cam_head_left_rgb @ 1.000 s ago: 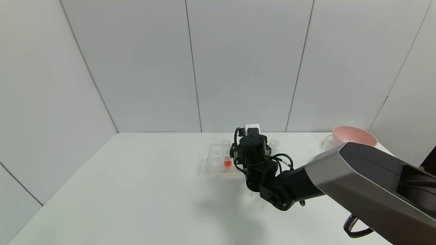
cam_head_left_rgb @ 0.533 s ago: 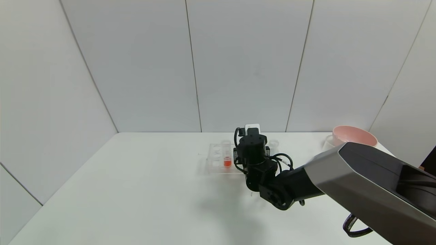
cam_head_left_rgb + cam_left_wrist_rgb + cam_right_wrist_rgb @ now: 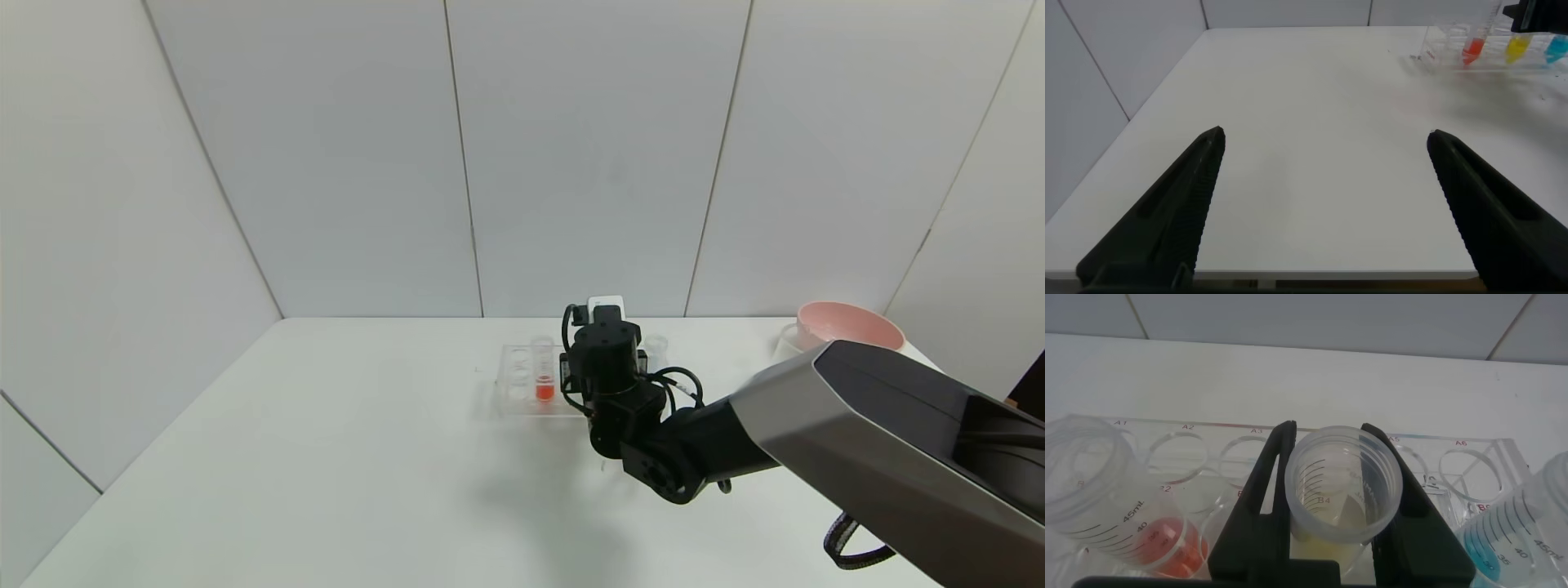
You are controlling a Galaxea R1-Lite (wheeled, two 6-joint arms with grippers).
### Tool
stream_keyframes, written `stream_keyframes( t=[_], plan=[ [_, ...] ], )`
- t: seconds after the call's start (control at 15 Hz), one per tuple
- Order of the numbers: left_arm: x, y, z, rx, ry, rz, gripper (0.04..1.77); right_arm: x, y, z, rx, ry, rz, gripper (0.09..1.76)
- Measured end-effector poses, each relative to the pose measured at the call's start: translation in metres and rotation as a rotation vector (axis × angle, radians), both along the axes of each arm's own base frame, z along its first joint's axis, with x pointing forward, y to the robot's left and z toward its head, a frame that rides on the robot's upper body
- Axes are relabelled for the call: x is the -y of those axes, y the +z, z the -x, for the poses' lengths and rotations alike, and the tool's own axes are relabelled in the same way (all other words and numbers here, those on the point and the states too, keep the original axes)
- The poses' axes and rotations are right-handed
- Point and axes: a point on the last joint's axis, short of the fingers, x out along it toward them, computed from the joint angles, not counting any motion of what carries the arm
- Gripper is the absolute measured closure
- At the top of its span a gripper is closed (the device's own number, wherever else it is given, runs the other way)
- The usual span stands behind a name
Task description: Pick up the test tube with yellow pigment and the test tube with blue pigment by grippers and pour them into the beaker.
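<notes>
My right gripper [image 3: 1327, 433] reaches over the clear tube rack [image 3: 513, 398], and its fingers press both sides of the test tube with yellow pigment [image 3: 1343, 486], which stands upright at the rack. The test tube with blue pigment [image 3: 1512, 532] stands in the rack just beside it. Both colours also show far off in the left wrist view, yellow [image 3: 1516, 51] and blue [image 3: 1556, 49]. The top of the blue tube shows behind the right wrist [image 3: 606, 359]. My left gripper [image 3: 1323, 135] is open and empty over bare table, out of the head view.
A tube with orange-red liquid [image 3: 544, 382] stands in the rack on the other side of the yellow one [image 3: 1143, 531]. A pink bowl [image 3: 849, 325] sits at the table's far right corner. White walls close the back and sides.
The right gripper has closed on the yellow tube. The left arm has not moved.
</notes>
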Motion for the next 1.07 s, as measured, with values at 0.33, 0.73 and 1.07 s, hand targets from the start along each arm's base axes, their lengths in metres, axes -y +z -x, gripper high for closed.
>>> stream_keyframes(
  t=[0.33, 0.73, 1.07],
  plan=[
    [0.0, 0.0, 0.0, 0.0, 0.0, 0.0, 0.05, 0.0, 0.025, 0.006, 0.04, 0.013, 0.007, 1.25],
    [0.0, 0.0, 0.0, 0.0, 0.0, 0.0, 0.05, -0.002, 0.076, 0.027, 0.123, 0.052, 0.02, 1.25],
    [0.0, 0.0, 0.0, 0.0, 0.0, 0.0, 0.05, 0.0, 0.082, 0.028, 0.132, 0.049, 0.014, 1.25]
  ],
)
